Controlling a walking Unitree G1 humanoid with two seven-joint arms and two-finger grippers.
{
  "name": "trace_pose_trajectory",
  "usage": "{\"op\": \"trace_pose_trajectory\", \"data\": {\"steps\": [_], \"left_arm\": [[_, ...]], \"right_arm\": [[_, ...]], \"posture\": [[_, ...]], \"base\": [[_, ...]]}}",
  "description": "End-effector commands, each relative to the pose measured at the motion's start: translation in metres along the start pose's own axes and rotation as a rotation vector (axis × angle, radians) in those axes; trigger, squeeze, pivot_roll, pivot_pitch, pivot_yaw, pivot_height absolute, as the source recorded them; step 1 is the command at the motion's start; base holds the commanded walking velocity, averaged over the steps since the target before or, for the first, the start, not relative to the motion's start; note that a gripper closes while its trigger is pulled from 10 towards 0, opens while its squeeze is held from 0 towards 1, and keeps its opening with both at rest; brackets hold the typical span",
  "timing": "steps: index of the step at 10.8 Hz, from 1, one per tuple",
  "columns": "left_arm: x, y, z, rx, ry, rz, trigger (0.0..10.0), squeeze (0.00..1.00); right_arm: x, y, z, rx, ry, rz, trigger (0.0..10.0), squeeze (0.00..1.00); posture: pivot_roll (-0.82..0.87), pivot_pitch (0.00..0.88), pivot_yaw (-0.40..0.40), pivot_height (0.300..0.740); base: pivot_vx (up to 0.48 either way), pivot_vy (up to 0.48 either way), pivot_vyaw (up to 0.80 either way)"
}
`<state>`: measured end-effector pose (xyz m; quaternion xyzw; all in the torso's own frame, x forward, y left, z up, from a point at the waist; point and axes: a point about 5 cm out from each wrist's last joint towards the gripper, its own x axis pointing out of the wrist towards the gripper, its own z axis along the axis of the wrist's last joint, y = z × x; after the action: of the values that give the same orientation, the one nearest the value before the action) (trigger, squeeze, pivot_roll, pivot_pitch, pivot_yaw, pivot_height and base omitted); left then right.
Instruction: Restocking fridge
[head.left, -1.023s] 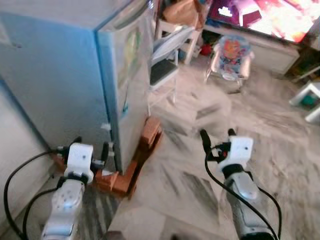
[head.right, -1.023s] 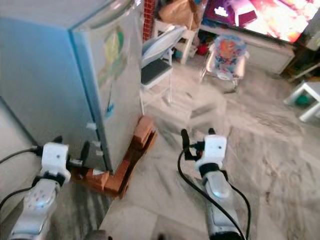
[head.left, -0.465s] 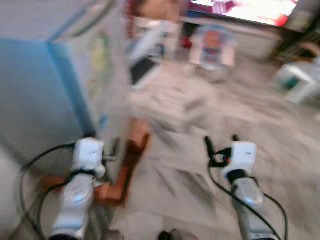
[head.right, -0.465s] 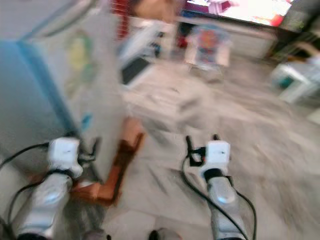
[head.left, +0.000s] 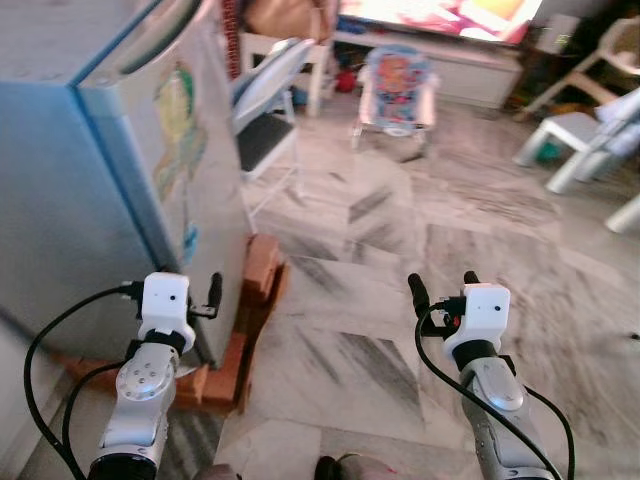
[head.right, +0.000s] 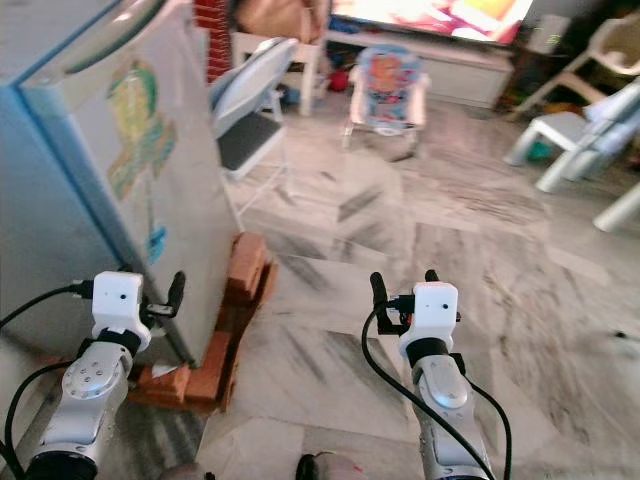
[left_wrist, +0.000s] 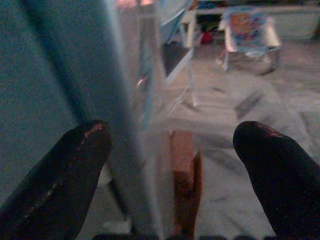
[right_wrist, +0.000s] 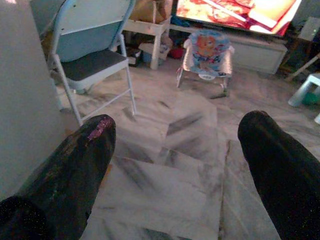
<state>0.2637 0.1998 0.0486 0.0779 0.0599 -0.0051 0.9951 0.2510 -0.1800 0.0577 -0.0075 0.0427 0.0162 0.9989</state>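
Observation:
The fridge (head.left: 120, 170) is a tall blue-grey box at my left, its door shut, with colourful stickers (head.right: 135, 120) on the door face. It rests on red bricks (head.left: 258, 290). My left gripper (head.left: 170, 286) is held up just before the fridge's near corner, open and empty; in the left wrist view the corner edge (left_wrist: 125, 125) runs between its fingers (left_wrist: 65, 165). My right gripper (head.left: 442, 283) is open over the marble floor, holding nothing, and its fingers (right_wrist: 75, 160) frame bare floor.
A folding chair (head.left: 265, 110) stands just beyond the fridge door. Farther back are a baby bouncer (head.left: 395, 85), a low TV bench (head.left: 470, 75) and a white plastic stool (head.left: 560, 140) at the right. Marble floor (head.left: 400, 230) stretches ahead.
The whole picture has shifted and sharpened, so the camera turned right and steadied. Both arms keep the same raised pose with open fingers; the fridge door stays shut.

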Motion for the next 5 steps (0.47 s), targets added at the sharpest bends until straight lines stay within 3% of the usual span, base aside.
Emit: {"op": "trace_pose_trajectory", "data": {"steps": [1,5], "left_arm": [[0.003,0.004,-0.003,0.033,0.026,0.052,10.0,0.00],[0.026,0.008,0.004,0.006,0.019,0.072,10.0,0.00]], "right_arm": [[0.000,-0.003,0.000,-0.002,0.011,-0.003,10.0,0.00],[-0.001,-0.003,-0.003,-0.010,0.025,0.006,10.0,0.00]], "posture": [[0.08,0.066,-0.095,0.740],[0.07,0.068,-0.101,0.740]], "base": [[0.000,0.000,0.00],[0.000,0.000,0.00]]}}
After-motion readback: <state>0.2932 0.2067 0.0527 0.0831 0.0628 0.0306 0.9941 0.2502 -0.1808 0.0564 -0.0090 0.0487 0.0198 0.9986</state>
